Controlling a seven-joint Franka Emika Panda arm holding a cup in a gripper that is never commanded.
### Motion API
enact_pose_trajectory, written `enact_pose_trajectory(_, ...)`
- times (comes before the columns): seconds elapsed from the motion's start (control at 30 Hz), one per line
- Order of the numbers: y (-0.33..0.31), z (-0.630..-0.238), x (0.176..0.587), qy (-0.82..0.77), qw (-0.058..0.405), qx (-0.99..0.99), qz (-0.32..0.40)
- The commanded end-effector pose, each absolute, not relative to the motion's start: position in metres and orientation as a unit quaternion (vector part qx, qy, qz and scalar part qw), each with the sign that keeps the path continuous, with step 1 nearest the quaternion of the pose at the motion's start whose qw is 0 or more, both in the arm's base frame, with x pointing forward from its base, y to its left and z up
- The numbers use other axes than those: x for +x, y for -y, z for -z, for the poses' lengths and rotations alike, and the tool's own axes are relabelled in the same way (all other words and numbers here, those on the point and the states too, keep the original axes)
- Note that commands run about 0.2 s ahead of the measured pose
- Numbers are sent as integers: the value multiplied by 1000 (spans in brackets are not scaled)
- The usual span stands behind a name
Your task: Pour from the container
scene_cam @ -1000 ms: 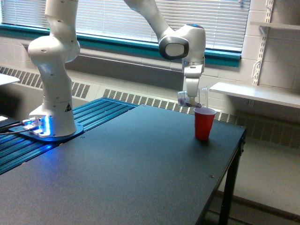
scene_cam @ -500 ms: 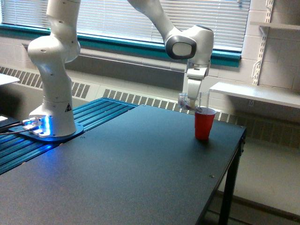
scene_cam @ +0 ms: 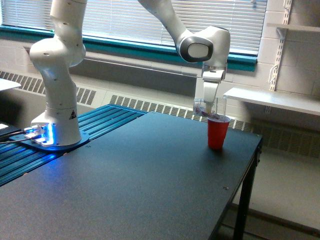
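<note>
A red plastic cup (scene_cam: 218,132) stands upright near the far right corner of the black table (scene_cam: 135,180). Directly above its rim hangs the clear see-through container (scene_cam: 214,106), with small reddish-brown bits showing at its lower left end. My gripper (scene_cam: 207,102) is shut on the container, coming down from the white wrist (scene_cam: 204,47). The container looks tilted, its lower edge touching or just over the red cup's mouth. The fingertips are hard to make out behind the clear plastic.
The arm's white base (scene_cam: 55,75) stands on a blue ribbed platform (scene_cam: 75,137) at the exterior view's left. A white shelf (scene_cam: 272,100) sits behind the table at the right. The table's right edge (scene_cam: 250,165) drops off close to the red cup.
The wrist and container have shifted toward the exterior view's right, from beside the red cup's left rim to above its mouth. The red cup has not moved.
</note>
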State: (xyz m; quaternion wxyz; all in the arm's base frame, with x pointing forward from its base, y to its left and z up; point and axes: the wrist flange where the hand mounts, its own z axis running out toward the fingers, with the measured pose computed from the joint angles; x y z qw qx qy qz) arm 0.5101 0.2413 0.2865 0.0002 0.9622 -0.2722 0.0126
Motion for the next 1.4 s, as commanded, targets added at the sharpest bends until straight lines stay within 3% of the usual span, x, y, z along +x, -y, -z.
enact_pose_trajectory(0.03, -266, -293, 498, 265, -6, 964, -11)
enact_pose_trajectory(0.73, -291, -327, 493, 268, -17, 963, 10)
enact_pose_trajectory(1.4, -317, -310, 456, 253, -16, 966, 45)
